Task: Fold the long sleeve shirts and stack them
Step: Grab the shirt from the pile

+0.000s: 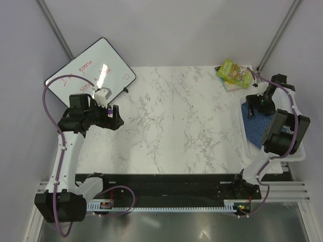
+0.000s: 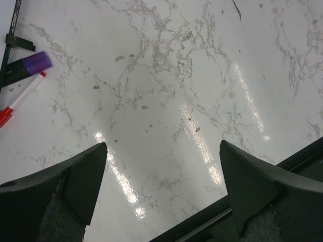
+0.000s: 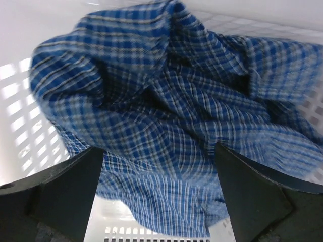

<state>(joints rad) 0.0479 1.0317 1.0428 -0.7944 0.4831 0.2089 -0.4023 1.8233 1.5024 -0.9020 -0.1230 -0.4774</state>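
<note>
step: fetching a shirt, we reckoned | right gripper [image 3: 159, 151] hung open above crumpled blue checked shirt [image 3: 166, 96] in white basket [image 3: 20, 101] | left gripper [image 2: 162, 151] open, empty | next: needed a drop and cloth pinch

Top external: overhead from the near edge, whole desk [image 1: 171, 116].
Left wrist: close, down at desk.
Right wrist: close, onto shirt [image 3: 166, 116] in basket [image 3: 20, 101]; top shares both.

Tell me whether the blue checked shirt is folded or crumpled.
Crumpled, not folded: the blue checked shirt lies heaped in loose, uneven creases inside the white mesh basket.
</note>
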